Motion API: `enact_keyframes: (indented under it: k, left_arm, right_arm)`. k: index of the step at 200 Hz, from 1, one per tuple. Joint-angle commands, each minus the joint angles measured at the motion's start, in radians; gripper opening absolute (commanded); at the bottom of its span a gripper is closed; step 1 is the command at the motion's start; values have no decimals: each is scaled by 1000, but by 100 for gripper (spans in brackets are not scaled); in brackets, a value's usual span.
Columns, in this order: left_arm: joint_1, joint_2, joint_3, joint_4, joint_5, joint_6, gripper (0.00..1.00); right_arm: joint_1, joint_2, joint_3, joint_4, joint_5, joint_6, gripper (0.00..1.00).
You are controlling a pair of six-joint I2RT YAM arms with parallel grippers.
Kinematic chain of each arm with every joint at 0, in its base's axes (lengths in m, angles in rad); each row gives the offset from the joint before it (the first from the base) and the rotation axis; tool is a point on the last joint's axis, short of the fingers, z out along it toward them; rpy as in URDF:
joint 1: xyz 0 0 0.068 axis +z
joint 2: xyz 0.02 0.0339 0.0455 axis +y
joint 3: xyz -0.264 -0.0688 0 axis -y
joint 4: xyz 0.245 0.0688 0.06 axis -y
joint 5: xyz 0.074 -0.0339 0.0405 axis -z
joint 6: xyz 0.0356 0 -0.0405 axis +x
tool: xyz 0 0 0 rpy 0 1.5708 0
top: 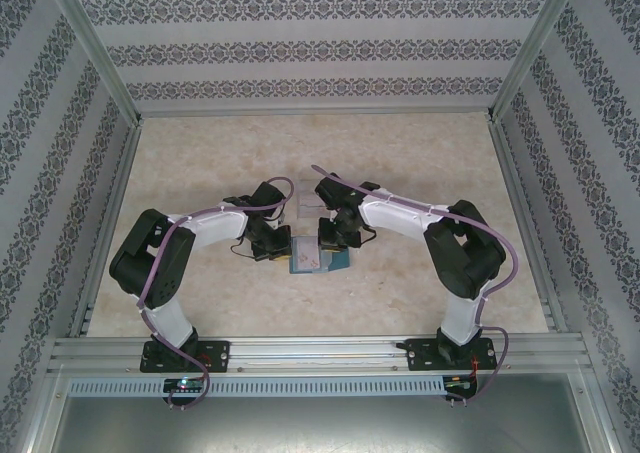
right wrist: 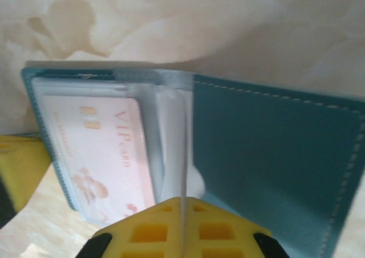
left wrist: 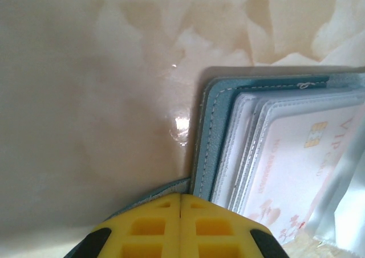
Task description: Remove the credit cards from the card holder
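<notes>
You're mid-extraction: the card holder [top: 318, 260] lies open at frame centre. The left gripper [left wrist: 181, 226] is clamped on its cover and the right gripper [right wrist: 183, 224] is pinched on what seems a clear sleeve [right wrist: 171, 132]. Next, slide the pink card [right wrist: 100, 150] out.

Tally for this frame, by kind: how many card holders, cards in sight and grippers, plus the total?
card holder: 1
pale VIP card: 1
grippers: 2, left gripper and right gripper
Total: 4
</notes>
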Motion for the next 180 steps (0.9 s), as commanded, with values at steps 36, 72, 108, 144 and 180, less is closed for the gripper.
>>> enact_keyframes:
  k: [36,72,108,144,180]
  left_arm:
    - [-7,41,-2,-11,1,19,0]
    - [-7,42,1,-12,1,18,0]
    - [-8,43,4,-17,0,19,0]
    - [-8,30,20,-31,-7,24,0]
    - [-8,-7,39,-49,-9,24,0]
  right_arm:
    - [-6,-1,-3,-93,164,-54,22]
    - [-5,8,-2,-120,232,-72,22]
    - [-3,24,2,-147,275,-83,26]
    - [6,2,32,-197,321,-95,29]
    - [19,-44,66,-227,304,-95,30]
